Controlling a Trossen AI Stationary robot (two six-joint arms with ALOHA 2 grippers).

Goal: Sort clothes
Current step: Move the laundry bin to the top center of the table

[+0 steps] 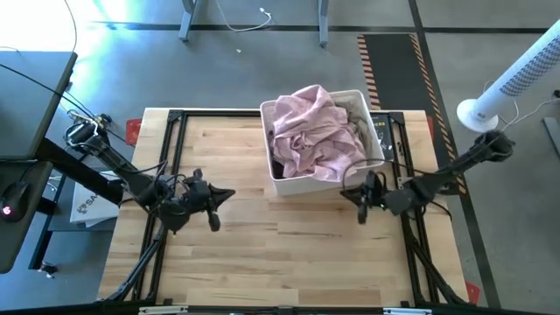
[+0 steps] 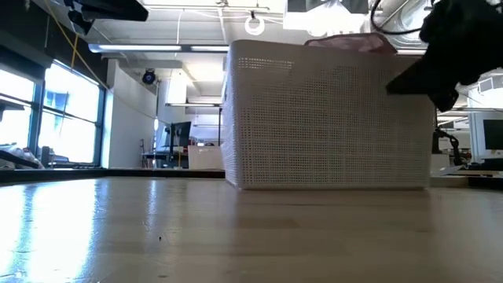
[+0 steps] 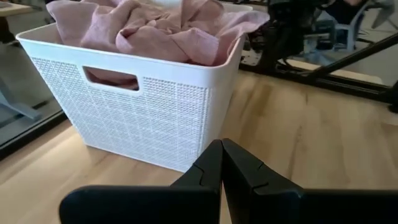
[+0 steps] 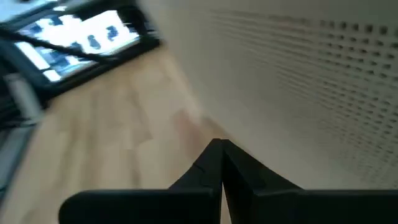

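Observation:
A light pink garment (image 1: pixel 313 131) is heaped in the white lattice basket (image 1: pixel 284 184) at the table's far middle, spilling over its rim; it also shows in the left wrist view (image 3: pixel 155 28). The black, olive-brown and beige garments are mostly hidden. My left gripper (image 1: pixel 229 193) is shut and empty, left of the basket above the table. My right gripper (image 1: pixel 344 194) is shut and empty, just near of the basket's right corner, close to its wall (image 4: pixel 298 74).
Bare wooden tabletop (image 1: pixel 289 254) lies near and left of the basket. A black frame (image 1: pixel 175 122) runs along the table's edges. A white fan (image 1: pixel 507 87) stands off the table at the far right.

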